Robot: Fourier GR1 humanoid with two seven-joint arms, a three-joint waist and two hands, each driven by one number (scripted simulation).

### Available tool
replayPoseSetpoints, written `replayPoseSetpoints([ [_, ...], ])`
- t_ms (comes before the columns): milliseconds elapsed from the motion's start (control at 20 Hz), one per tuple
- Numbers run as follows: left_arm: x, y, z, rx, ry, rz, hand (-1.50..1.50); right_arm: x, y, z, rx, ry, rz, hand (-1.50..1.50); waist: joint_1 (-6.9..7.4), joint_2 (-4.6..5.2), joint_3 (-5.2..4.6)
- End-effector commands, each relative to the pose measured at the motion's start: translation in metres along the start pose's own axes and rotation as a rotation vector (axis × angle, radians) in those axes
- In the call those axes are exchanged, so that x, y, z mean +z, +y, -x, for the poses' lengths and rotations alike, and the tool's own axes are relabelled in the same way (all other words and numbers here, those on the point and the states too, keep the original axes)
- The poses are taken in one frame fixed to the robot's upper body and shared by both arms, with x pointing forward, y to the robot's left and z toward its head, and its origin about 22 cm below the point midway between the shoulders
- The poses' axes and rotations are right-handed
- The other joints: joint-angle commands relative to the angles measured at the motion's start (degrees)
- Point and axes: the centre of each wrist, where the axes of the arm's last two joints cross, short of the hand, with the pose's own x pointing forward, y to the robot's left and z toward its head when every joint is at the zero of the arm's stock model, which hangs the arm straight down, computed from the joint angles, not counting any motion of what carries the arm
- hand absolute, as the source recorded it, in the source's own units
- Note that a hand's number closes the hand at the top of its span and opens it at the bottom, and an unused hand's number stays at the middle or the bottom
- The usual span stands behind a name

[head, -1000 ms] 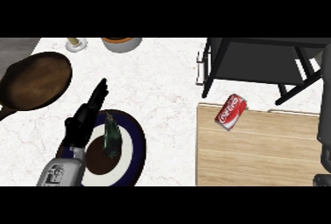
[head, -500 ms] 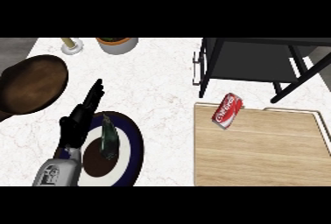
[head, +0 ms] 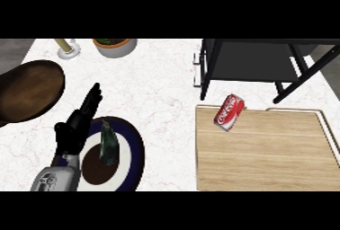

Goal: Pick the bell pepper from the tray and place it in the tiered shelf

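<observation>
Bell pepper (head: 107,144), dark green and elongated as we see it, lies on a round plate (head: 133,148) with a dark blue rim and brown centre, its long axis running nearly straight up and down the view, the narrow tip pointing toward the counter's far edge. We see the left hand (head: 74,126) just beside it at the plate's left rim, black fingers straight and extended toward the far side, holding nothing; we cannot tell whether it touches the pepper. The right hand is out of sight. On the white marbled counter (head: 159,85), a light wooden tray (head: 266,152) with visible grain lies at right, a red soda can (head: 229,112) tipped on its side at its far-left corner. Behind it stands the black metal tiered shelf (head: 249,60). A round brown pan (head: 26,92) sits at left.
</observation>
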Motion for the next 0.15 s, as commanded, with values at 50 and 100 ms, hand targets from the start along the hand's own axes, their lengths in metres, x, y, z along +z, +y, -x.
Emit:
replayPoseSetpoints([
  [50,-0.003,0.005,-0.007,-0.002,0.0,0.014,0.0,0.018,-0.065,0.02,0.053,0.02,-0.052,-1.5,0.18,0.09,0.01],
  [100,0.001,0.003,0.009,-0.013,-0.006,-0.006,0.0,0.011,-0.076,0.026,0.058,0.02,-0.082,-1.5,-0.8,-0.03,0.02],
])
